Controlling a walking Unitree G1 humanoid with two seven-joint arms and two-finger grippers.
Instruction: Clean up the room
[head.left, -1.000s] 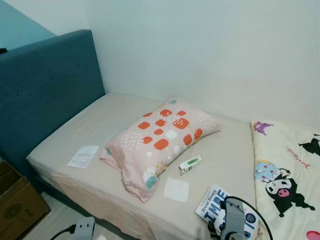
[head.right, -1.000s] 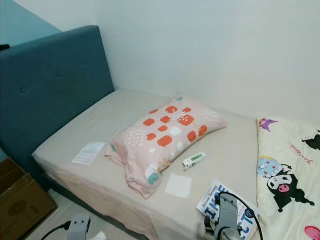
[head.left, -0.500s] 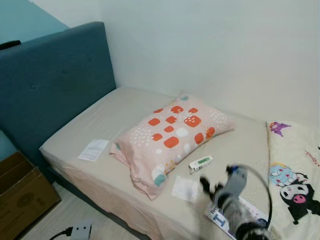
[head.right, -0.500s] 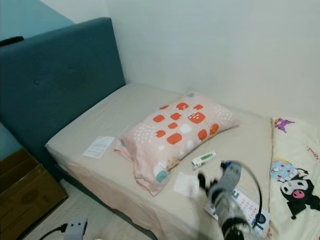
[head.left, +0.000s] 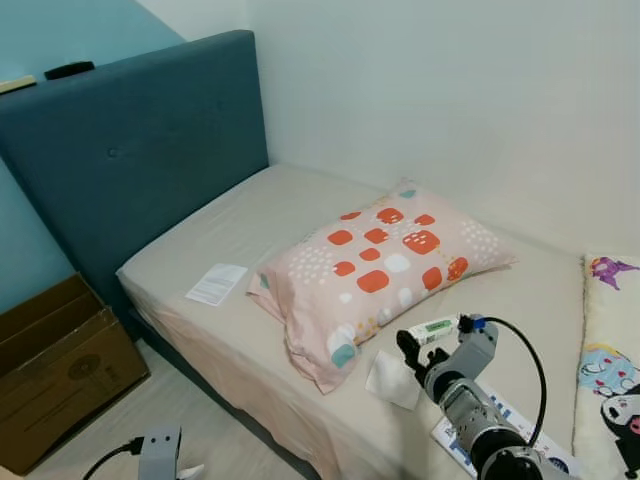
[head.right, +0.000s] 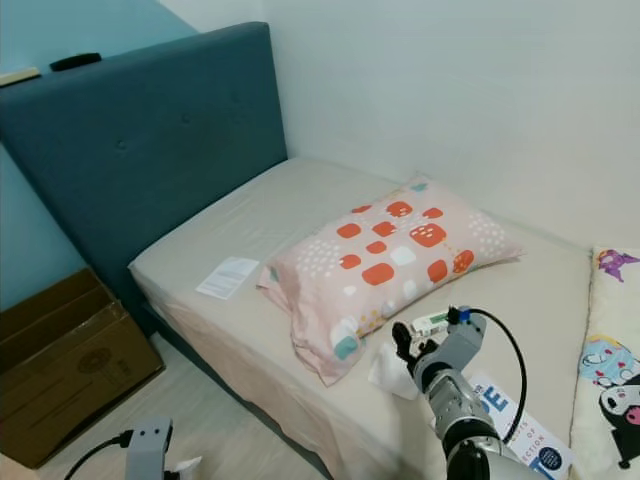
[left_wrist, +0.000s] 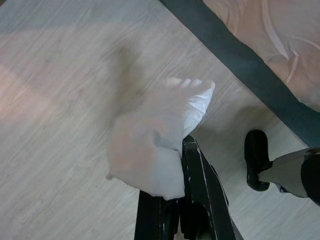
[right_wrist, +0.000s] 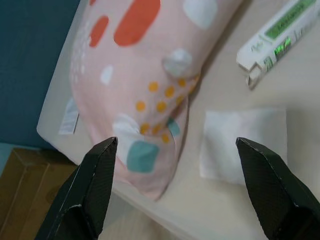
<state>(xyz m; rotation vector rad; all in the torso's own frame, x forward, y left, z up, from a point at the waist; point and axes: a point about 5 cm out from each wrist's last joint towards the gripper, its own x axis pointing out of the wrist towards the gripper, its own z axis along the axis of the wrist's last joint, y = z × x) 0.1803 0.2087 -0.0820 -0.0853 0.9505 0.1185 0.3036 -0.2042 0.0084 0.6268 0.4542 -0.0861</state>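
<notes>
1. White tissue (right_wrist: 243, 141) lies flat near the bed's (head.left: 300, 210) front edge, beside the pillow (head.left: 385, 265) and a green-labelled box (right_wrist: 280, 42).
2. Right gripper (right_wrist: 177, 187) hovers over it, fingers spread wide, probably lining up to pick it.
3. Left gripper (left_wrist: 172, 187) hangs low over the floor, clamping a crumpled tissue wad (left_wrist: 152, 147), seemingly litter already collected.

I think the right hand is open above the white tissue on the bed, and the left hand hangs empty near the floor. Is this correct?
Not fully. The left hand is not empty: the left wrist view shows it shut on a white tissue above the floor. The right hand is open above the white tissue on the bed, as you say.
</notes>
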